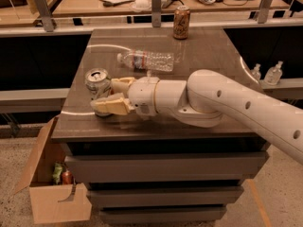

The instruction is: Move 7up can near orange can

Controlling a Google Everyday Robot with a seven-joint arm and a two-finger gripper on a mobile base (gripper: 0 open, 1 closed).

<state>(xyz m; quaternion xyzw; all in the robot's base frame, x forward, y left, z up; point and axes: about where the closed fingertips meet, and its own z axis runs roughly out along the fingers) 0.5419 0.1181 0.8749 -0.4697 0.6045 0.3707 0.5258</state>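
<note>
The 7up can (97,79), silver-white with a shiny opened top, stands upright between the spread fingers (112,106) of the gripper (104,94). One finger crosses its lower front and the other lies just beside its right side. The orange can (181,22), orange-brown with pale lettering and a silver top, stands upright well beyond the fingers at the counter's (213,51) far edge.
</note>
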